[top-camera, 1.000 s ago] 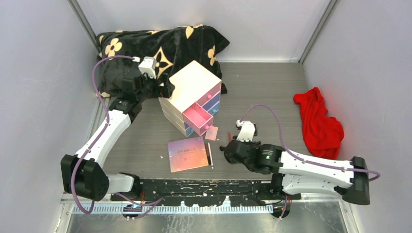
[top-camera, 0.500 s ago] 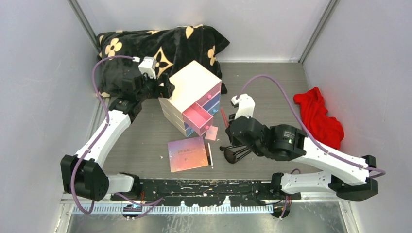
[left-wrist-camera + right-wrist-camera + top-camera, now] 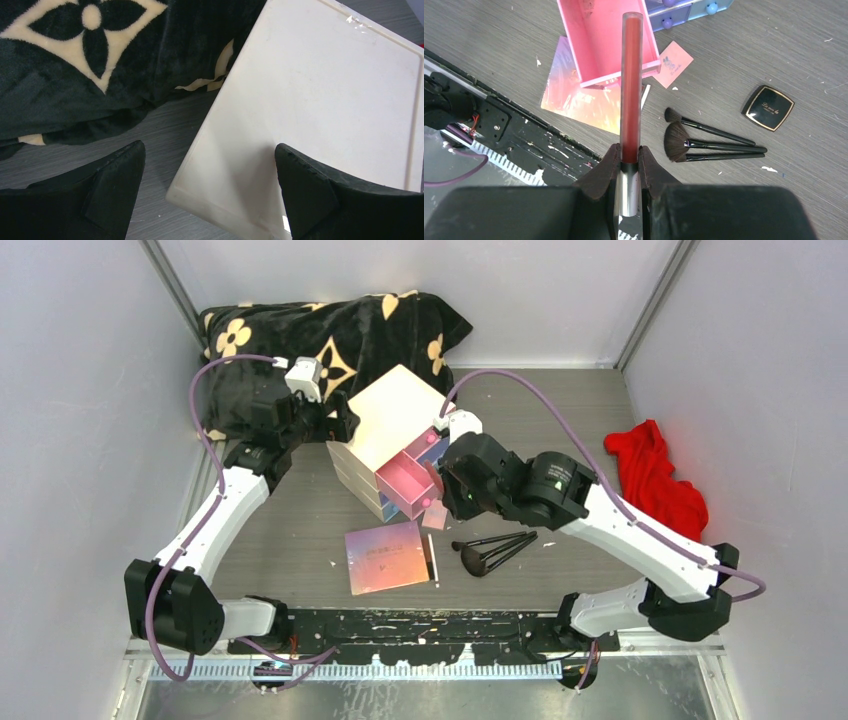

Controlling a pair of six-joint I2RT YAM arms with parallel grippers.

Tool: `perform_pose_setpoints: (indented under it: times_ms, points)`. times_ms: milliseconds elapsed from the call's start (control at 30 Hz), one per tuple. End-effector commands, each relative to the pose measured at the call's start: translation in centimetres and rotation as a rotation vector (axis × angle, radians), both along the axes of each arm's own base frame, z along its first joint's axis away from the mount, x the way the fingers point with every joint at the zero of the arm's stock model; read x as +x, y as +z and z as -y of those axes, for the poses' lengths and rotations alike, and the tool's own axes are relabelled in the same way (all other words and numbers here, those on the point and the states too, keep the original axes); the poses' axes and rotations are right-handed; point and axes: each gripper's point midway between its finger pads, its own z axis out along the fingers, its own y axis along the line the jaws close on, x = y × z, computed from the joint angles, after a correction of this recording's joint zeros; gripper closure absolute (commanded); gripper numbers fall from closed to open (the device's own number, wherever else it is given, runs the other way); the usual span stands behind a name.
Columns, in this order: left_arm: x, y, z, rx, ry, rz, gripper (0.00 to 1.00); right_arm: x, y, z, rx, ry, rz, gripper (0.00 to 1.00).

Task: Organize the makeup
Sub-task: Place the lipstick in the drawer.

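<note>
Above the open pink drawer (image 3: 621, 77) of the cream box (image 3: 395, 415), the right pincer (image 3: 629, 156) is clamped narrowly on the silver base of a thin red stick (image 3: 631, 85). The stick's long axis runs straight out from the fingertips, roughly parallel to the drawer's length. In the right wrist view its clear-capped far end lines up over the drawer's right side, so the drawer lies ahead of and below the pincer. The right arm is the nearer one. Lowering and letting go should, I judge, lay the stick lengthwise inside.

Behind the drawer, at the box's far corner, the left pincer (image 3: 210, 185) is spread wide and holds nothing.

Remaining makeup lies on the worktop (image 3: 560, 420):
- In front of the drawer: the iridescent palette (image 3: 388, 558).
- Just beside the drawer's front: a tiny pink card (image 3: 675, 62).
- Right of the drawer's front: three black-handled brushes (image 3: 714, 145) and a black compact (image 3: 769, 107).

Half a second earlier the right arm was lower, near the brushes. It has since swung up to the drawer. The left arm has not moved.
</note>
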Motion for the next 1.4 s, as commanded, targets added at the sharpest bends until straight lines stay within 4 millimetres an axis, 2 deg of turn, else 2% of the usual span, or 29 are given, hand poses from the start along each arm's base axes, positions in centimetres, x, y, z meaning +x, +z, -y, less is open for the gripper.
perform_pose_setpoints:
  times_ms: [0, 133, 267, 433, 667, 733, 900, 1367]
  points:
    - [-1.4, -2.3, -0.5, 0.050, -0.014, -0.086, 0.00, 0.2, 1.3, -1.4, 0.065, 0.084, -0.036, 0.99]
    - [-1.4, -2.4, -0.4, 0.049, -0.015, -0.086, 0.00, 0.5, 1.3, -2.9, 0.081, 0.132, -0.072, 0.99]
    - [-1.4, -2.2, -0.4, 0.047, -0.016, -0.081, 0.00, 0.5, 2.4, -4.4, 0.116, 0.180, -0.095, 0.99]
    - [-1.3, -2.1, -0.5, 0.052, -0.012, -0.079, 0.00, 0.6, 2.9, -5.2, 0.126, 0.202, -0.127, 0.99]
    - [-1.4, -2.1, -0.4, 0.048, -0.017, -0.078, 0.00, 0.3, 1.5, -5.1, 0.070, 0.203, -0.208, 0.99]
    - [-1.8, -0.8, -0.5, 0.039, -0.016, -0.047, 0.00, 0.4, 0.9, -5.0, 0.052, 0.196, -0.226, 0.99]
    - [-1.9, -0.6, -0.4, 0.031, -0.021, -0.038, 0.00, 1.2, -0.3, -4.8, 0.021, 0.171, -0.256, 0.99]
    - [-2.0, 0.0, -0.1, 0.012, -0.033, -0.025, 0.00, 4.5, -0.1, -5.9, 0.003, 0.138, -0.270, 0.99]
